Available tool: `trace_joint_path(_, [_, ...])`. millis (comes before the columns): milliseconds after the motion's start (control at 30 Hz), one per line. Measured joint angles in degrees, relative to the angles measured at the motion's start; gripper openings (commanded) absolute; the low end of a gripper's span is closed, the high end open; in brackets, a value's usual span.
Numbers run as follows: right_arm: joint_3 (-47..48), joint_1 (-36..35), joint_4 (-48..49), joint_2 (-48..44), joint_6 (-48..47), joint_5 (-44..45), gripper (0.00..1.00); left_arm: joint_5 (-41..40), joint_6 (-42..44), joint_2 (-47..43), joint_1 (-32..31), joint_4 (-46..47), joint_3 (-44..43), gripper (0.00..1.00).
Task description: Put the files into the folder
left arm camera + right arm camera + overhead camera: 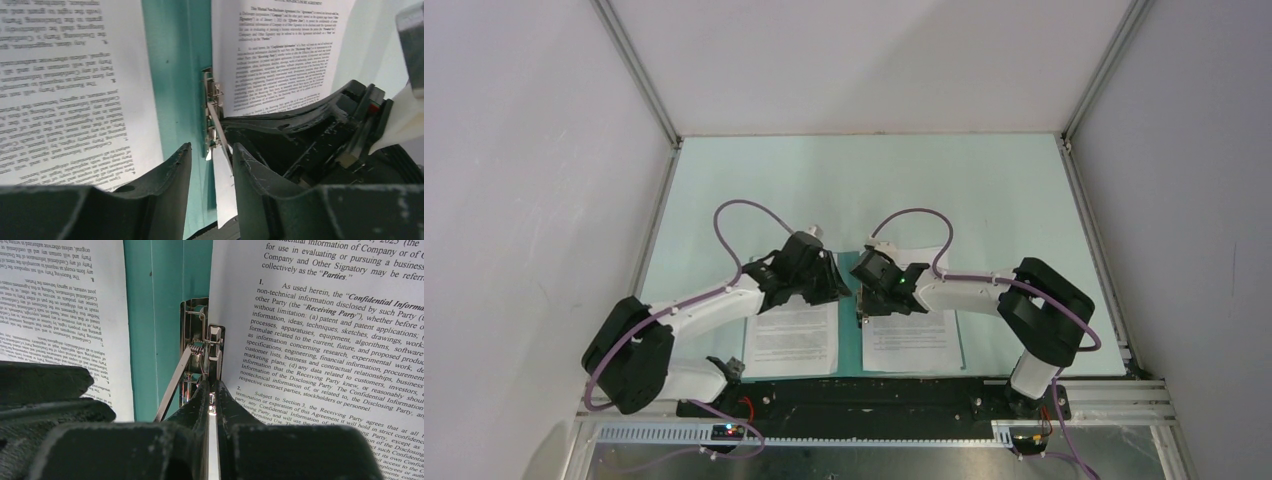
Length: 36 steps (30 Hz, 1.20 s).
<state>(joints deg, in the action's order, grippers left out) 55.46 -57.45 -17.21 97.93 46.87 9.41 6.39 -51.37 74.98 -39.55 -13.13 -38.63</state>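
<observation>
The teal folder (pixel 850 342) lies open on the table with a printed file on each cover, the left file (pixel 792 338) and the right file (pixel 911 342). At its spine stands the metal clip (pixel 202 340), its lever bar raised. My right gripper (pixel 211 390) is shut on the clip's upright metal tab, beside the right file's (pixel 325 315) inner edge. My left gripper (pixel 211 156) is open just left of it, over the teal spine (pixel 175 75). A white strip of paper edge and the clip (pixel 212 100) show between its fingers, gripped by neither. The right gripper's black body (pixel 300 130) sits close beside it.
The pale mint tabletop (pixel 874 180) stretches behind the folder to white walls with aluminium posts (pixel 639 70). A black base rail (pixel 864 392) runs along the near edge under the folder's front edge. Both arms meet over the spine, wrists nearly touching.
</observation>
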Motion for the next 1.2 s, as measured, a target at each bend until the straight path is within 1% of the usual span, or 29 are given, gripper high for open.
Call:
trace_joint_path(167, [-0.7, 0.6, 1.6, -0.2, 0.1, -1.3, 0.02, -0.8, 0.0, 2.3, -2.2, -0.3, -2.2, 0.35])
trace_joint_path(367, [-1.3, 1.0, 3.0, -0.3, 0.1, -2.4, 0.02, -1.7, 0.4, 6.1, -4.0, -0.9, -2.4, 0.31])
trace_joint_path(900, [-1.7, 1.6, 3.9, -0.4, 0.1, -3.9, 0.01, -2.2, 2.5, 11.6, -4.2, -0.2, -5.2, 0.29])
trace_joint_path(1100, [-1.7, 1.7, 4.2, -0.4, 0.1, -4.2, 0.0, -1.9, 2.5, 13.5, -4.4, 0.6, -5.6, 0.18])
trace_joint_path(1200, [-1.7, 1.7, 4.3, -0.4, 0.2, -4.3, 0.0, -1.8, 2.5, 14.3, -4.5, 0.8, -6.0, 0.1])
